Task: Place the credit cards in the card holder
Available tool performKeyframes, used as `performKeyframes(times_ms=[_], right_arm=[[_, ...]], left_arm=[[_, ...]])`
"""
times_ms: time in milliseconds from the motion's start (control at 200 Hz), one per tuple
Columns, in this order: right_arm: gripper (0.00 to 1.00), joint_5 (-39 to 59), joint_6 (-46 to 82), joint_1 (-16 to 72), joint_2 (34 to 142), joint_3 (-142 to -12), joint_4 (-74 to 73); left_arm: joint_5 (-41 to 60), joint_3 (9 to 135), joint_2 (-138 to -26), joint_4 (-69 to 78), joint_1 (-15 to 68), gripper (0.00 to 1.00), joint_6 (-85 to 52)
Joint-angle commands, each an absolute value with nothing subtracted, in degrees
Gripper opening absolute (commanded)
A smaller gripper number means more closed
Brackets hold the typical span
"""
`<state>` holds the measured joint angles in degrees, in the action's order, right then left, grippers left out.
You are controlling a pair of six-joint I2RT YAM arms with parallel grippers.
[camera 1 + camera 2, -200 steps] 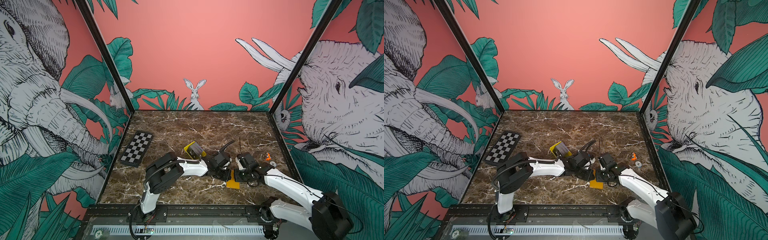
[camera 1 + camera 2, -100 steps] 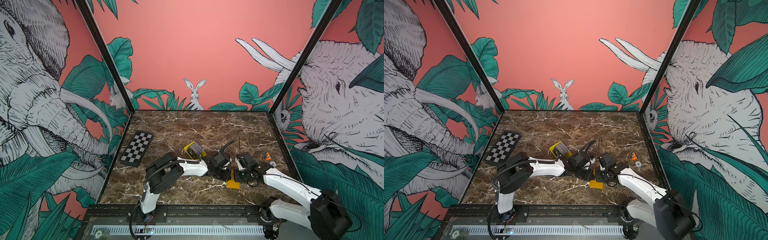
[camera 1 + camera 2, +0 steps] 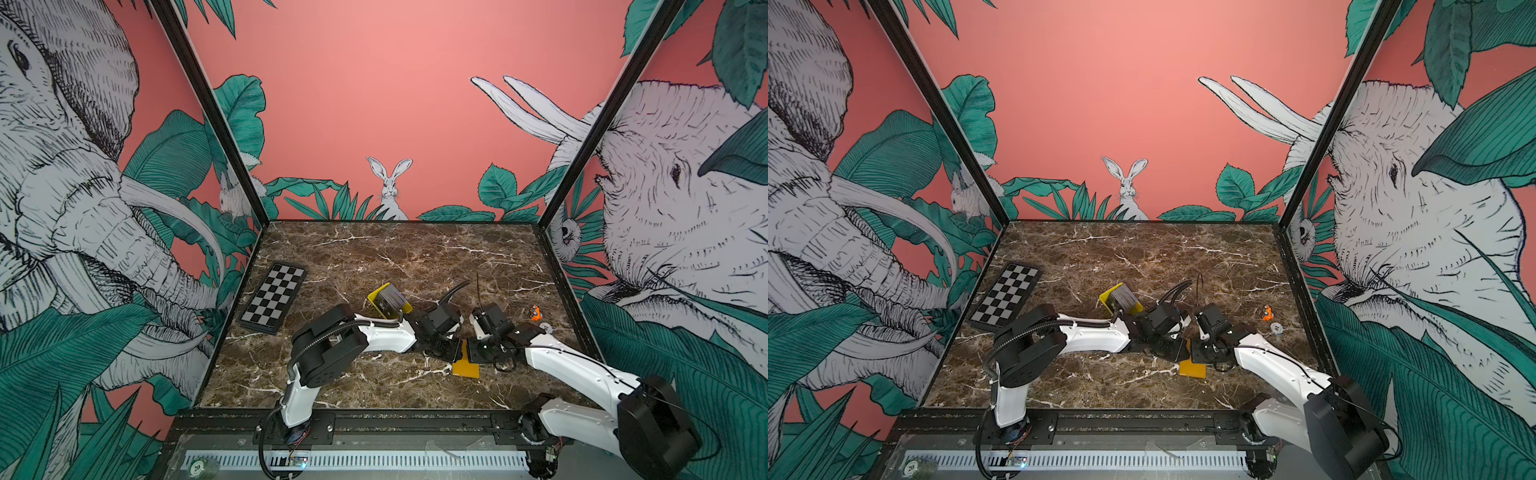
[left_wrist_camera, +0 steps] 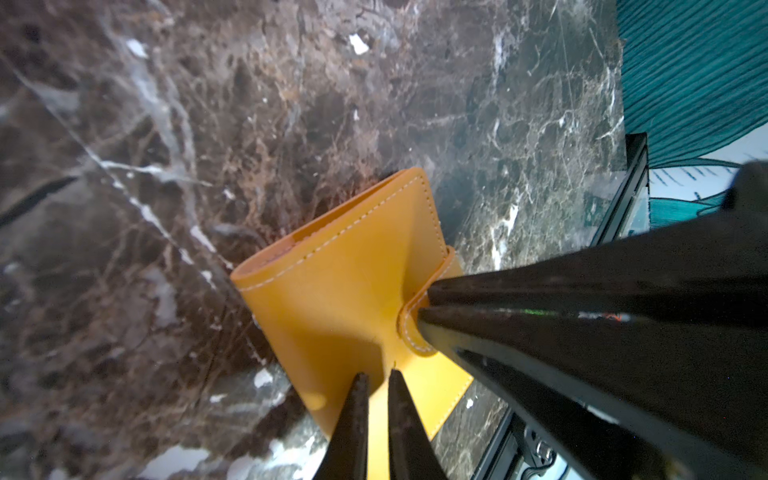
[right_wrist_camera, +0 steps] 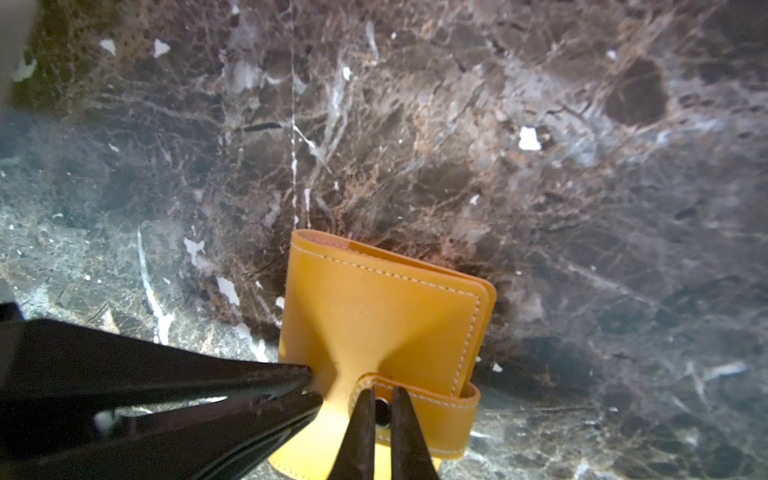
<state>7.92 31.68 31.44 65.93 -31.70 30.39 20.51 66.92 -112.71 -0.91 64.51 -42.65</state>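
The card holder (image 3: 466, 369) (image 3: 1192, 369), an orange-yellow folded wallet, stands partly lifted off the marble near the front middle. My left gripper (image 4: 378, 374) (image 3: 455, 354) is shut on the edge of its cover (image 4: 353, 282), which creases at the pinch. My right gripper (image 5: 380, 392) (image 3: 473, 353) is shut on the snap tab (image 5: 424, 409), with the metal snap between its fingertips. The two grippers meet tip to tip over the wallet. The credit cards (image 3: 392, 300) (image 3: 1124, 297), a grey-edged stack, sit in a yellow tray behind the left arm.
A checkerboard plate (image 3: 274, 297) (image 3: 1005, 297) lies at the left side. The yellow tray (image 3: 374, 297) stands behind the left forearm. A small orange object (image 3: 535, 311) and a small white round piece (image 3: 1276, 328) lie near the right wall.
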Motion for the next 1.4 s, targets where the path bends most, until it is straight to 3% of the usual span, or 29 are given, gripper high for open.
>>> performKeyframes(times_ms=[0, 1395], right_arm=[[0.12, 7.6, 31.2, 31.4, 65.8, -31.2, 33.6], [0.11, 4.8, 31.6, 34.5, 69.2, -33.3, 39.1]], left_arm=[[20.6, 65.6, -113.8, -1.0, 65.0, 0.13, -43.2], [20.7, 64.4, -113.8, 0.7, 65.0, 0.13, -43.7]])
